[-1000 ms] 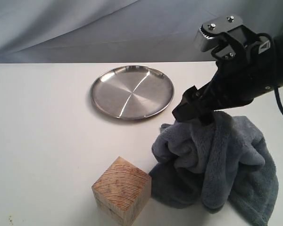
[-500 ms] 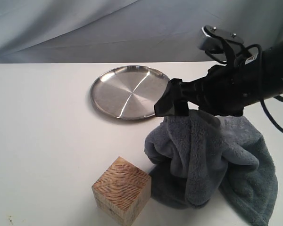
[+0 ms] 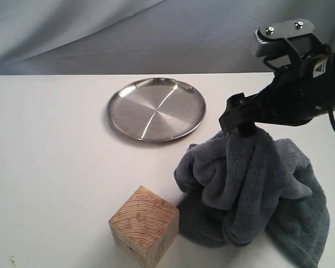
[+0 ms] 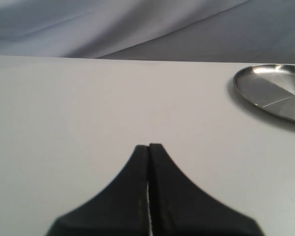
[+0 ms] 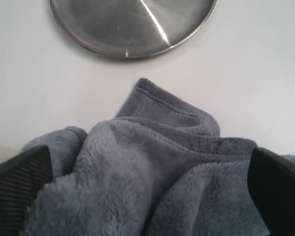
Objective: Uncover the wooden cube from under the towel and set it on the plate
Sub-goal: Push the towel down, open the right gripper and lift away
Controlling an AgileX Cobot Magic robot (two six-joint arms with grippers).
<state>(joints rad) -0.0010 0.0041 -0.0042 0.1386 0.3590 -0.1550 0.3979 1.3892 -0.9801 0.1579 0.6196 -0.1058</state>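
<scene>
The wooden cube (image 3: 144,225) stands uncovered on the white table near its front edge, its striped grain showing. Just to its right the blue-grey towel (image 3: 251,190) is heaped up, its lower edge touching the cube. My right gripper (image 3: 237,124) sits at the top of that heap. In the right wrist view its fingers stand wide apart with the towel (image 5: 162,123) bunched between them, so the right gripper (image 5: 150,164) is open. The steel plate (image 3: 156,109) lies empty behind the cube. My left gripper (image 4: 148,146) is shut on nothing, low over bare table, with the plate (image 4: 275,91) off to one side.
A grey cloth backdrop (image 3: 128,33) hangs behind the table's far edge. The plate (image 5: 132,24) lies just beyond the towel in the right wrist view. The right arm and its camera mount (image 3: 285,39) hang over the towel.
The right gripper swung left toward the plate, then back right, and the towel's peak moved with it. The cube and plate stayed put.
</scene>
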